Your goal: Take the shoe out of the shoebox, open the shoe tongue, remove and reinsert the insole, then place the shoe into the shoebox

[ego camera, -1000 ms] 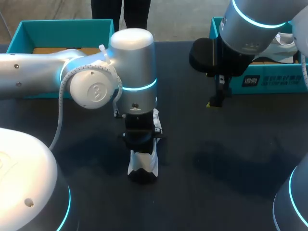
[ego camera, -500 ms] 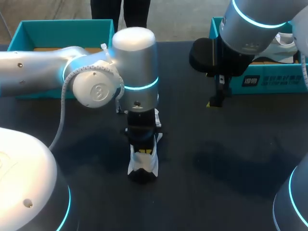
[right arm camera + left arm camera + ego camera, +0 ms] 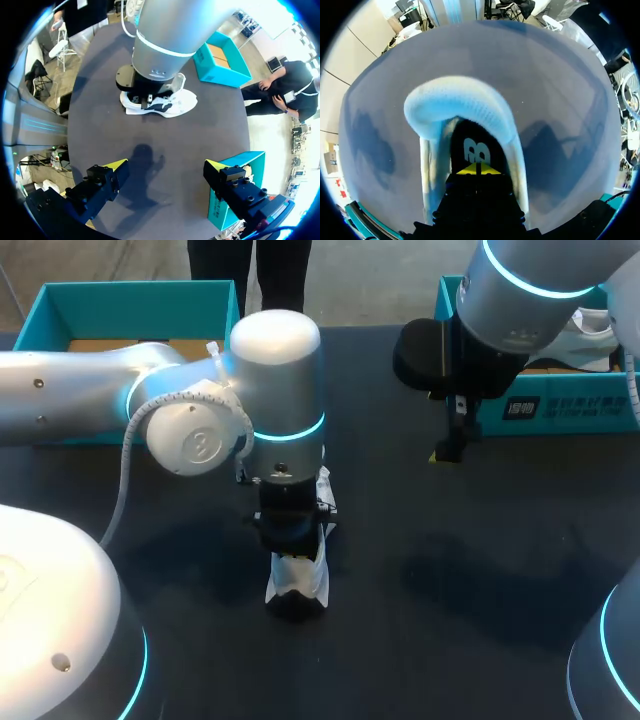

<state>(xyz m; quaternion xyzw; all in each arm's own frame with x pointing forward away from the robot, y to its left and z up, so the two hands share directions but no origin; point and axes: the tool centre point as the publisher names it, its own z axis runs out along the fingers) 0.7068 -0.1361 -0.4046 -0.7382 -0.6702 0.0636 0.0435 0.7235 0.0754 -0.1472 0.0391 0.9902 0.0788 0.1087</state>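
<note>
The white shoe [image 3: 296,585] with black trim stands on the dark table, mid-front, its opening under my left arm's wrist. In the left wrist view my left gripper [image 3: 476,169] is shut, its yellow tips together inside the shoe's white collar [image 3: 455,102], down against the black insole [image 3: 470,145]. Whether the tips pinch the insole I cannot tell. My right gripper [image 3: 450,445] hangs open and empty in front of the teal shoebox [image 3: 560,410] at the back right. From the right wrist view, the right gripper [image 3: 165,172] is well away from the shoe [image 3: 160,102].
A second teal box [image 3: 60,310] sits at the back left behind my left arm. The table [image 3: 450,570] is dark and bare between the shoe and the right shoebox. A teal box [image 3: 235,185] lies close beside one right finger.
My left wrist swayed slightly right and back over the shoe. The shoe stays in place and the right arm has not moved.
</note>
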